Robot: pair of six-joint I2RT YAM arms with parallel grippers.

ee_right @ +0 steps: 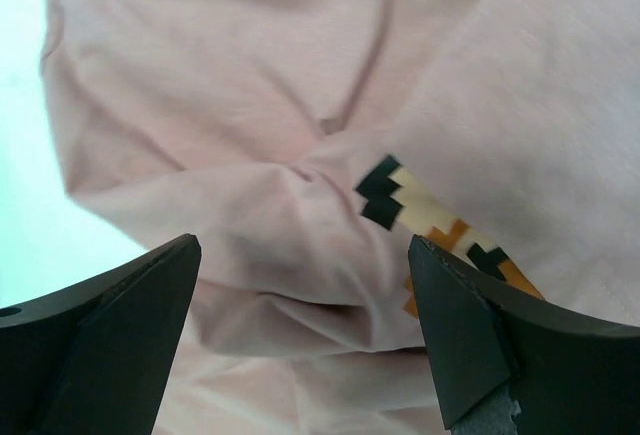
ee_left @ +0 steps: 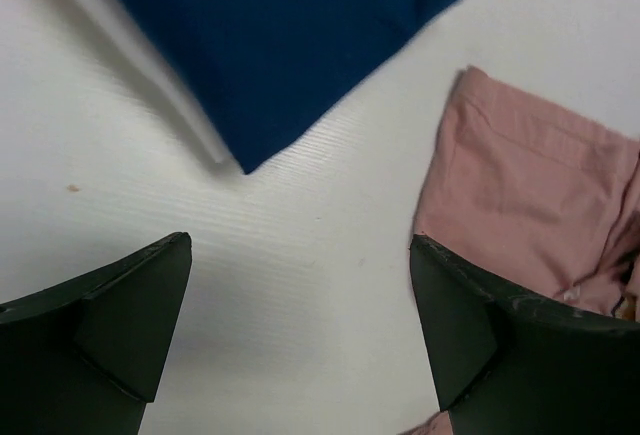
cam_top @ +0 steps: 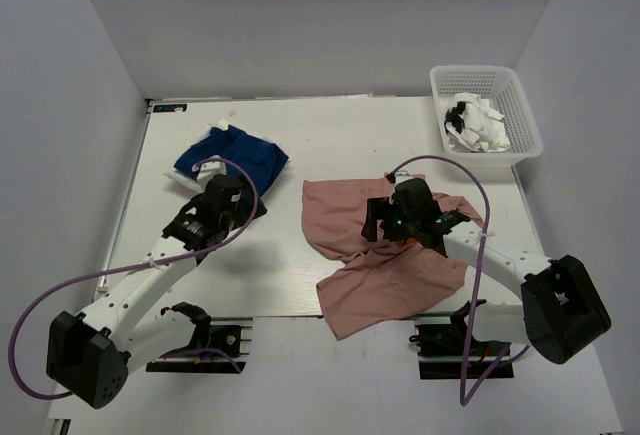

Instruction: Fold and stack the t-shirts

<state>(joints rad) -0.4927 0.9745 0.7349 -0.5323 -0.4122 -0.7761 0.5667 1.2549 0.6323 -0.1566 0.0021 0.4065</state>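
The dusty-pink t-shirt [cam_top: 385, 275] lies crumpled on the table at centre right, its lower part hanging over the near edge. My right gripper [cam_top: 378, 223] hovers over its middle, open and empty; in the right wrist view the pink cloth [ee_right: 250, 105] and its orange-brown graphic [ee_right: 440, 240] lie between the fingers. The navy blue t-shirt [cam_top: 232, 155] lies folded at back left. My left gripper [cam_top: 240, 195] is open and empty just in front of it, over bare table; the left wrist view shows the navy shirt [ee_left: 290, 35] and a pink shirt edge [ee_left: 530, 205]. A white shirt [cam_top: 480, 127] sits in the basket.
A white plastic basket [cam_top: 522, 120] stands at the back right corner of the table [cam_top: 330, 130]. Grey walls close in the left, back and right sides. Purple cables loop from both arms.
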